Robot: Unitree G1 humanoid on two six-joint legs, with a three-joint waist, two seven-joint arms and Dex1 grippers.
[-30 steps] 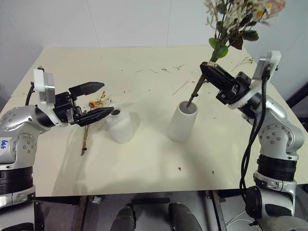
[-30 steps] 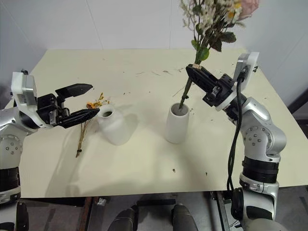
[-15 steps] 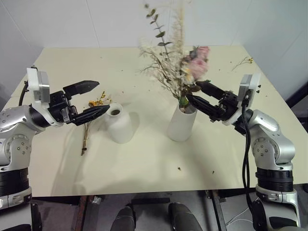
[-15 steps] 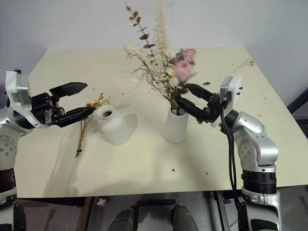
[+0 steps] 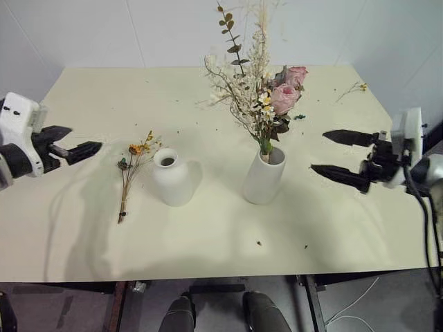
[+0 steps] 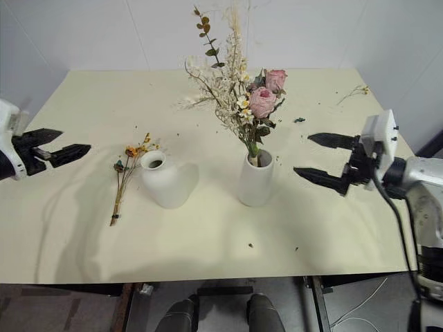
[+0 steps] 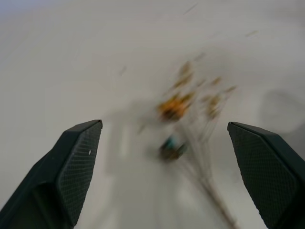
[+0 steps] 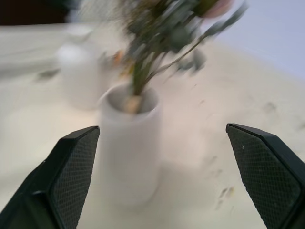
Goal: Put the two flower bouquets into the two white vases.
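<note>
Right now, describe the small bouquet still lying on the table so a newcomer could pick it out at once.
On the cream table stand two white vases; look to the shorter, rounded narrow-necked vase. Flat on the tabletop just beside it, on the robot's left, lies the small bouquet. Unlike the big pink-rose bouquet standing upright in the taller vase, it is thin-stemmed with yellow-orange blooms.

Bare table (image 5: 208, 235) before both vases (image 5: 173, 178).
</note>
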